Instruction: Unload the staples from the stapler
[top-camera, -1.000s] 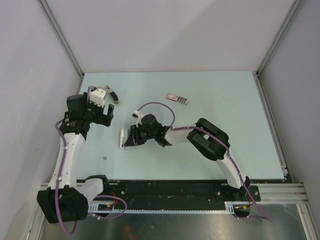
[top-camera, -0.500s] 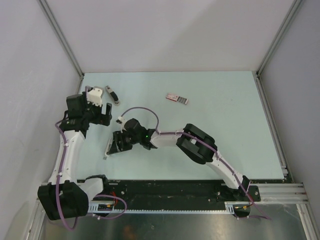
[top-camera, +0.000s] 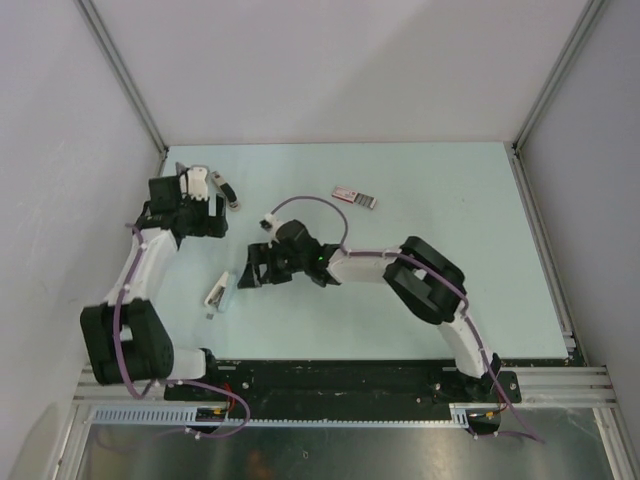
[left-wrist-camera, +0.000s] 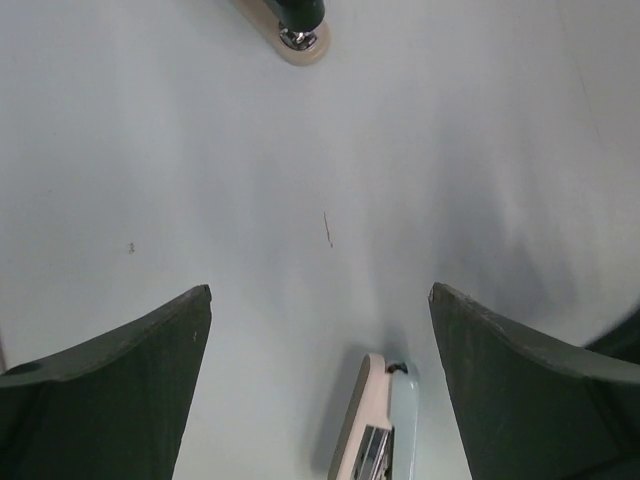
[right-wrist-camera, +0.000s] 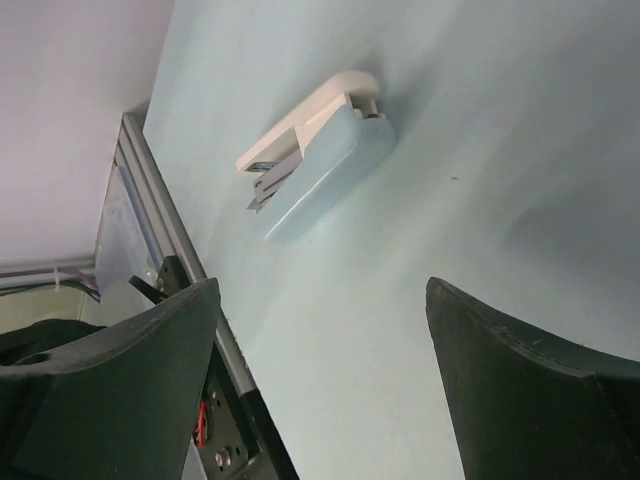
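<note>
The stapler (top-camera: 218, 292) is cream on top with a pale blue base, and it lies on the table at the front left. In the right wrist view the stapler (right-wrist-camera: 315, 150) gapes slightly, with its metal magazine showing at the mouth. I cannot make out any loose staples. My right gripper (top-camera: 252, 268) hovers just right of it, open and empty, and the stapler lies beyond the right gripper (right-wrist-camera: 320, 285) fingertips. My left gripper (top-camera: 197, 226) is open near the far left. The stapler (left-wrist-camera: 375, 430) lies below and between the left gripper (left-wrist-camera: 320, 290) fingers, untouched.
A dark stapler-like item with a beige base (top-camera: 225, 190) (left-wrist-camera: 295, 25) lies at the far left by the left gripper. A small pinkish flat piece with a grey metal part (top-camera: 355, 197) sits at the far middle. A tiny dark speck (top-camera: 207, 316) lies near the stapler. Walls stand on three sides.
My right gripper carried the stapler to the front left, opened and let it go onto the table, then drew back to the right. The left arm swung toward the far left corner.
</note>
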